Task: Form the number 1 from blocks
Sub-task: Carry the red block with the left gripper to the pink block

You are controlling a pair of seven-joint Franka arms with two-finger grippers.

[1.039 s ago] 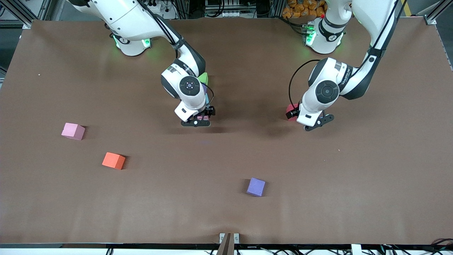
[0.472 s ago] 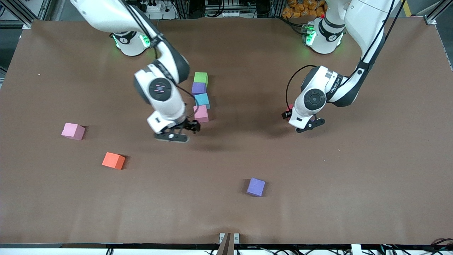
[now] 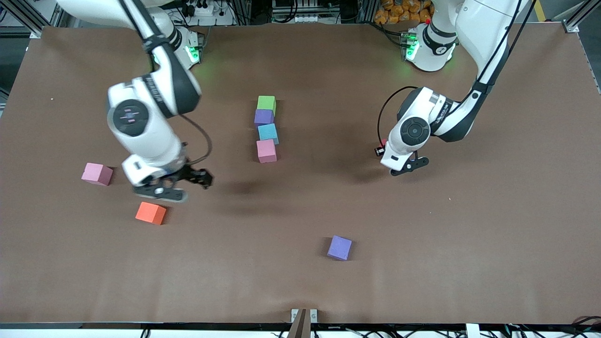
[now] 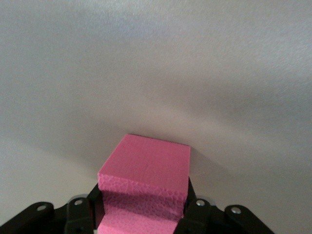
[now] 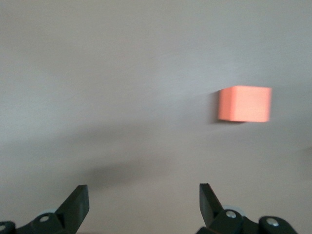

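Observation:
Four blocks stand in a touching column mid-table: green (image 3: 266, 103), purple (image 3: 264, 117), light blue (image 3: 268, 133), and pink (image 3: 266, 150) nearest the front camera. My left gripper (image 3: 387, 148) (image 4: 144, 204) is low at the table toward the left arm's end, shut on a red block (image 3: 384, 141) (image 4: 146, 161) that looks pinkish in the left wrist view; its fingers (image 4: 195, 209) press both sides. My right gripper (image 3: 162, 187) (image 5: 141, 192) hangs open and empty over the table beside the orange block (image 3: 150, 213) (image 5: 243, 104).
A loose pink block (image 3: 96, 173) lies toward the right arm's end of the brown table (image 3: 469, 244). A loose purple block (image 3: 339, 247) lies nearer the front camera than the column.
My right arm swung away from the column toward its own end of the table, uncovering the four blocks. My left gripper sank slightly and closed on the red block.

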